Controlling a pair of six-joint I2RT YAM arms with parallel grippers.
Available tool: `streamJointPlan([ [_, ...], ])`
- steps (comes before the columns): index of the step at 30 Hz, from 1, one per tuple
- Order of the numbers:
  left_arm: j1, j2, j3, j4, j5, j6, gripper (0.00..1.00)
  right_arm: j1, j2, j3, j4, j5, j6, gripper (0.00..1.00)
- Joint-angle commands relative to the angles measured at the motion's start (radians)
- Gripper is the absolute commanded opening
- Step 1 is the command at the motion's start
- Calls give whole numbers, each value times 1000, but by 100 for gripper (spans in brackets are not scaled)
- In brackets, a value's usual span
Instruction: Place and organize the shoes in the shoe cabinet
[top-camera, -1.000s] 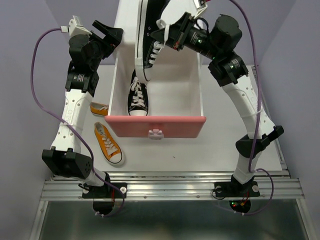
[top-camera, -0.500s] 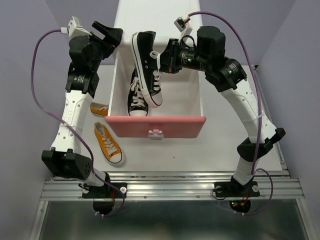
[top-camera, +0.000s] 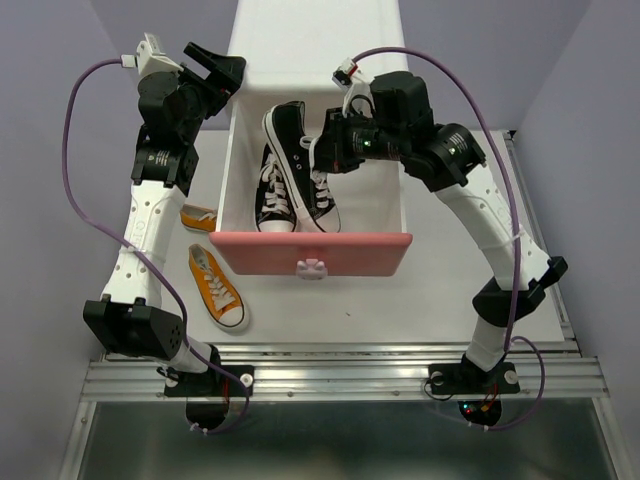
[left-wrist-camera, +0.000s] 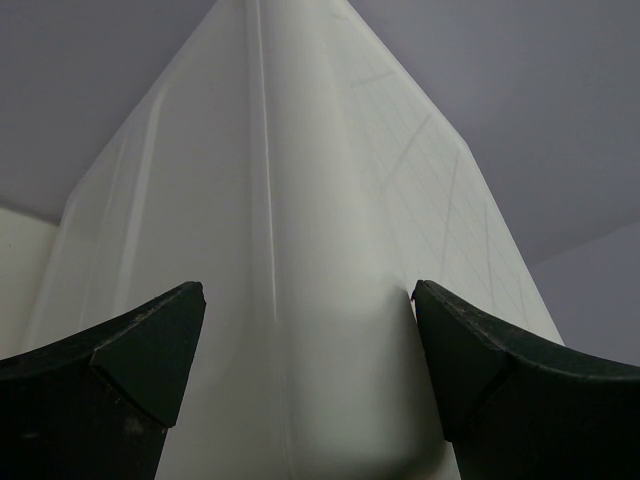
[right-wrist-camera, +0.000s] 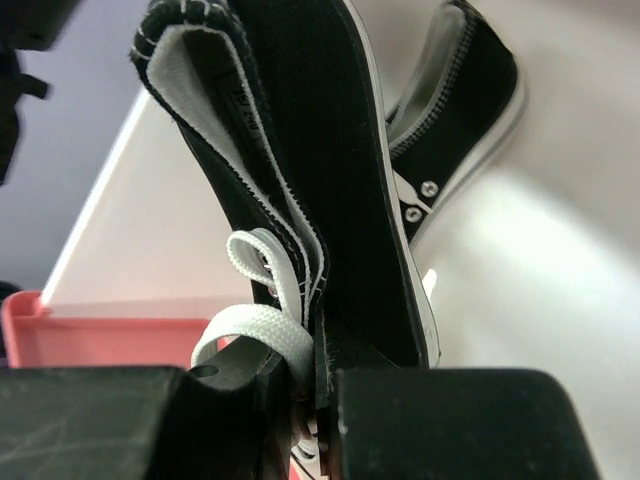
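The second black shoe (top-camera: 298, 160) has come down from high at the top centre of the overhead view, where it hung toe-down a second ago. It now sits low inside the open drawer (top-camera: 310, 251), lying diagonally with its toe toward the pink front.

At the upper left, the left gripper (left-wrist-camera: 308, 300) has not moved. Its jaws are spread wide either side of a corner of the shoe cabinet (top-camera: 315, 30) and hold nothing.

At the lower left, the two orange shoes (top-camera: 215, 287) still lie on the table outside the cabinet. One is just left of the drawer front, and the other is farther back, partly hidden beside the drawer wall.

In the middle of the frame, the first black shoe (top-camera: 276, 192) lies flat along the drawer's left side, toe toward the front. The second one has arrived right beside it.

To the right of centre, the right gripper (right-wrist-camera: 315, 372) is pinched tight on that second shoe at its upper edge near the laces. The shoe looks tilted, and whether its sole already rests on the drawer floor I cannot tell.

My read is that the black pair is nearly stowed. Letting go and straightening the shoe should finish this half, leaving the orange pair to do.
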Motion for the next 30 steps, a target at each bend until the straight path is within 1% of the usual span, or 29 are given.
streamJointPlan([
  [1, 18, 55, -73, -324, -21, 110, 95, 44, -47, 48, -5, 200, -20, 1],
  [3, 18, 56, -74, -327, -22, 112, 95, 69, -39, 57, -17, 253, -23, 1],
  [4, 18, 56, -76, -328, -24, 110, 95, 89, -38, 60, -22, 320, -19, 1],
  [6, 18, 56, -76, -330, -24, 110, 95, 109, -30, 65, -34, 368, -14, 1],
  [7, 18, 56, -76, -331, -25, 112, 95, 118, -24, 68, -37, 450, -7, 1],
  [8, 18, 56, -76, -333, -27, 113, 95, 129, -21, 75, -39, 477, 9, 1],
  [9, 18, 55, -76, -334, -28, 115, 95, 129, -23, 76, -37, 541, 21, 1],
  [10, 19, 55, -76, -336, -31, 115, 95, 129, -23, 74, -34, 541, 32, 1],
  [12, 18, 56, -76, -337, -36, 116, 95, 155, -26, 73, -33, 657, 38, 1],
  [16, 18, 59, -73, -344, -38, 118, 95, 166, -21, 88, -60, 763, 52, 1],
  [21, 18, 66, -68, -345, -45, 119, 95, 175, 17, 131, -143, 826, 130, 1],
  [30, 18, 82, -51, -348, -58, 113, 95, 234, 57, 157, -164, 911, 220, 1],
])
